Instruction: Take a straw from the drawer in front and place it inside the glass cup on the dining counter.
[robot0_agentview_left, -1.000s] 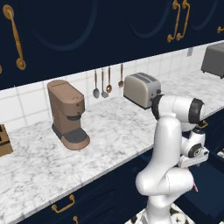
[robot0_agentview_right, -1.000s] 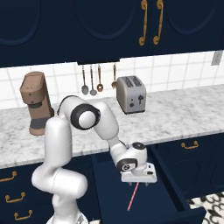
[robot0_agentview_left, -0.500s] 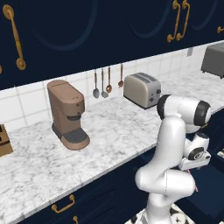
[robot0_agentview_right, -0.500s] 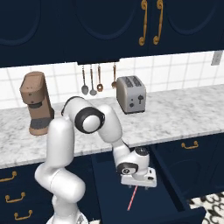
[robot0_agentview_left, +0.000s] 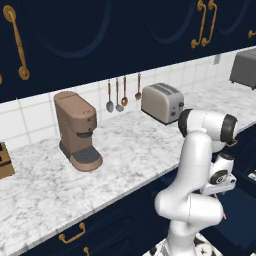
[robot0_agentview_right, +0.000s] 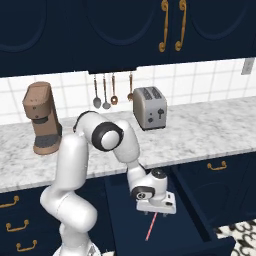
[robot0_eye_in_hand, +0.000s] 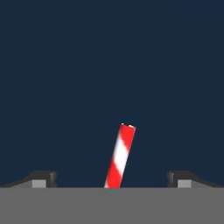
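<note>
The navy drawer (robot0_agentview_right: 192, 206) stands pulled out below the marbled worktop. On its dark floor (robot0_eye_in_hand: 109, 65) lies the pink-red, white-striped straw (robot0_agentview_right: 151, 227), a thin line in the left base view (robot0_agentview_left: 220, 208). My gripper (robot0_agentview_right: 156, 211) hangs right over it, pointing down and open. In the hand view the straw (robot0_eye_in_hand: 120, 153) runs up between the two widely spread fingertips (robot0_eye_in_hand: 43, 178), touching neither. The gripper (robot0_agentview_left: 218, 193) sits low at the arm's right. The glass cup and the dining counter are out of view.
On the marbled worktop (robot0_agentview_right: 200, 135) stand a brown coffee machine (robot0_agentview_right: 42, 117) and a silver toaster (robot0_agentview_right: 149, 106), with utensils hanging between them. More navy drawers with brass handles (robot0_agentview_right: 217, 165) flank the open one. Tall cabinet doors hang above.
The arm's elbow has swung a little to the right and the hand has shifted slightly over the drawer. The straw has stayed where it lies.
</note>
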